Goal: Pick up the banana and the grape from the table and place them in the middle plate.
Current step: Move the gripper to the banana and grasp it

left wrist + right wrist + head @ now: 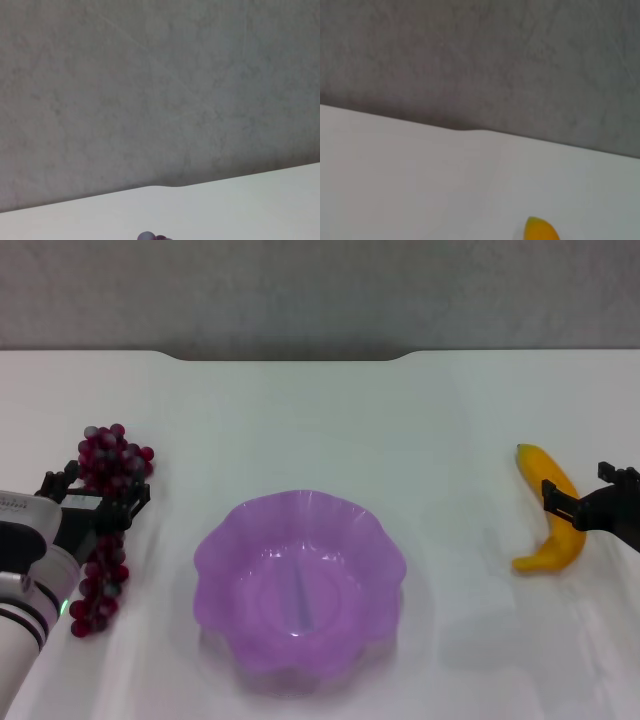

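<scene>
The grape (110, 455) bunch lies on the table (300, 410) at the far left, running toward me. My left gripper (97, 492) is low over its middle, open, one finger on each side of the bunch. Only a grape tip (147, 236) shows in the left wrist view. The banana (556, 545) lies at the far right. My right gripper (585, 488) is open over its middle, with one finger (558, 500) across the yellow skin and the other off to the right. The banana's end (540, 231) shows in the right wrist view. The middle plate (300, 502), purple with a scalloped rim, holds nothing.
The table's notched far edge (290, 357) meets a grey wall (300, 290). Bare white tabletop separates the plate from each fruit.
</scene>
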{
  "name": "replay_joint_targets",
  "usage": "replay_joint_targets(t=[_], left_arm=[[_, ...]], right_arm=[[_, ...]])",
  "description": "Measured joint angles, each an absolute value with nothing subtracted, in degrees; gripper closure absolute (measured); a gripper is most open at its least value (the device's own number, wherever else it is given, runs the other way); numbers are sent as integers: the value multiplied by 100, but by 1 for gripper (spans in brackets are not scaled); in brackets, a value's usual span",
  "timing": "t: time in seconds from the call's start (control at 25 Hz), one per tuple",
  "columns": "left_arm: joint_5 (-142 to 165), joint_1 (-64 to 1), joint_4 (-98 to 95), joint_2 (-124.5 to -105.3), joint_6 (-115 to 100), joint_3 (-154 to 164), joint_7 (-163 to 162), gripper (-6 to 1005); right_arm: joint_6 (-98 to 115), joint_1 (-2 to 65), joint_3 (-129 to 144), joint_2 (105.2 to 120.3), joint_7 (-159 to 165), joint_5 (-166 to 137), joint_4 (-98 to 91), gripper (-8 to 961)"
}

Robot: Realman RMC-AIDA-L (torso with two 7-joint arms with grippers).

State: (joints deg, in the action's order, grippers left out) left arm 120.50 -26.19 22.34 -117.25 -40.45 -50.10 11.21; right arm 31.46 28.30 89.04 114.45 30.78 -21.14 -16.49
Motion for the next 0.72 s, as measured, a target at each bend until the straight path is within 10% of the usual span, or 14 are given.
replay_joint_targets(t=[0.72], left_arm=[[12050, -2620, 2272, -11723, -3828, -5010, 1125, 107]], right_arm=[[2813, 2805, 8982, 11444, 3076, -2109, -1362, 65]])
